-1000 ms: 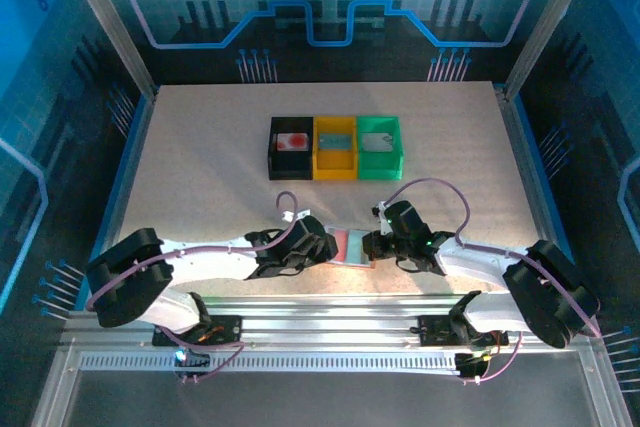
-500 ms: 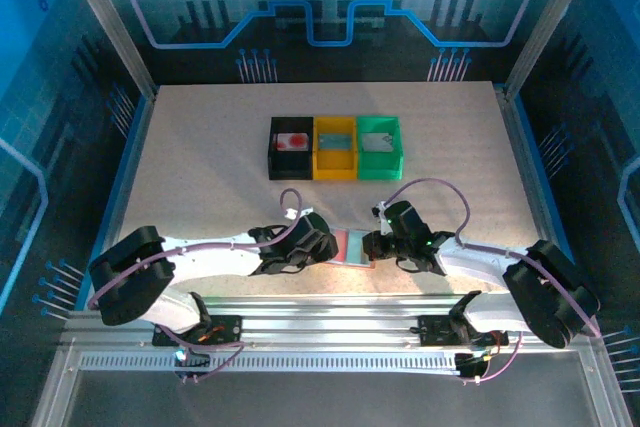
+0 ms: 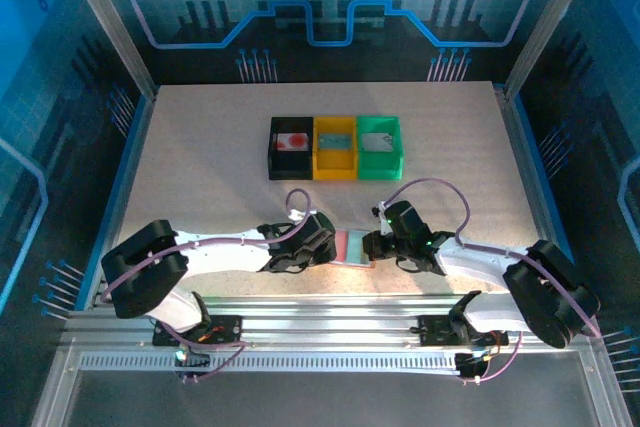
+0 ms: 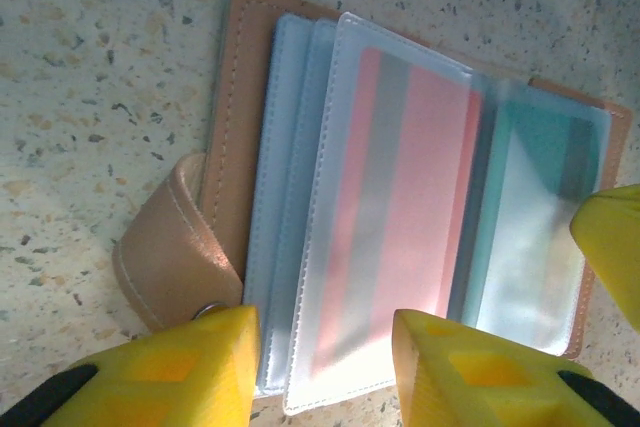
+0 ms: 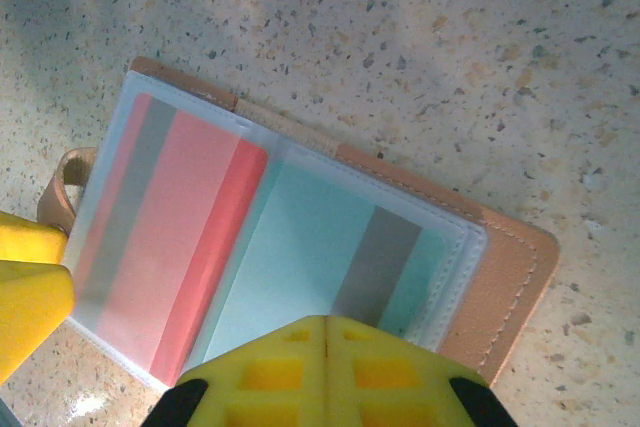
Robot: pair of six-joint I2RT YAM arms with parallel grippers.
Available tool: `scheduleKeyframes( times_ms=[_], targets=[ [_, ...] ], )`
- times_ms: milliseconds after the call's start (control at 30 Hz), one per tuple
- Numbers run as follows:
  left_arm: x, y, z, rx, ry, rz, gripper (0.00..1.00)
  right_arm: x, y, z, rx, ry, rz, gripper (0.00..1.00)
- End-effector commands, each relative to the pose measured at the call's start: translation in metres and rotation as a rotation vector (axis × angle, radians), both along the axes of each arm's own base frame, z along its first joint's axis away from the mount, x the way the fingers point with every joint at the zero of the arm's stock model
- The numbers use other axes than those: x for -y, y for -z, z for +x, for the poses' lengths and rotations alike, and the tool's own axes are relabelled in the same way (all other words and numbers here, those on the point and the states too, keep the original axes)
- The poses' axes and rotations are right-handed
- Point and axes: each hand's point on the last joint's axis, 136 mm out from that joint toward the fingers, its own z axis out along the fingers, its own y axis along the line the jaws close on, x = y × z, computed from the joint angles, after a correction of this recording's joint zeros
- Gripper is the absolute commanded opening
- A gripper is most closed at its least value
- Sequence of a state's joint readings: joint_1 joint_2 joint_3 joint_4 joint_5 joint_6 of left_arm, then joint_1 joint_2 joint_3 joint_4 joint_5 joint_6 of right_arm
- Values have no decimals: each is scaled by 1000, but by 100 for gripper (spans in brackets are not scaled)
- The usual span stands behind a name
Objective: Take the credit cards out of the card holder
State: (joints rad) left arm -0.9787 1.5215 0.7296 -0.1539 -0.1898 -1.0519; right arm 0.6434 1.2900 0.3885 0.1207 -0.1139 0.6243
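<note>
Arms: yours both reach low and inward, meeting at the near edge of the worktop | card holder: lies open between them | left pincer: part open, fingers straddling the clear sleeve over the red card, nothing clamped | right pincer: shut, tips at the teal card.

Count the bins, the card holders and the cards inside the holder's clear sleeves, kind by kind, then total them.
Bins: 3 (black bin, yellow bin, green bin)
Card holder: 1
Cards in its sleeves: 2 (red card, teal card)
Total: 6
</note>
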Motion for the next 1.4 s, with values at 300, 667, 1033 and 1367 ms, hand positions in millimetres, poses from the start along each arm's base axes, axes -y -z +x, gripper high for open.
scheduleKeyframes(
  times_ms=[300, 667, 1033, 1367],
  targets=[
    [15, -9, 8, 19, 24, -31, 38, -8, -8, 1, 6, -21, 16, 0],
    [25, -17, 9, 27, 32, -67, 31, -7, -9, 1, 10, -19, 20, 0],
    [47, -45, 16, 71, 50, -147, 25, -7, -10, 1, 12, -19, 20, 0],
    [70, -49, 17, 67, 76, -192, 22, 10, -22, 5, 76, 44, 14, 0]
  ],
)
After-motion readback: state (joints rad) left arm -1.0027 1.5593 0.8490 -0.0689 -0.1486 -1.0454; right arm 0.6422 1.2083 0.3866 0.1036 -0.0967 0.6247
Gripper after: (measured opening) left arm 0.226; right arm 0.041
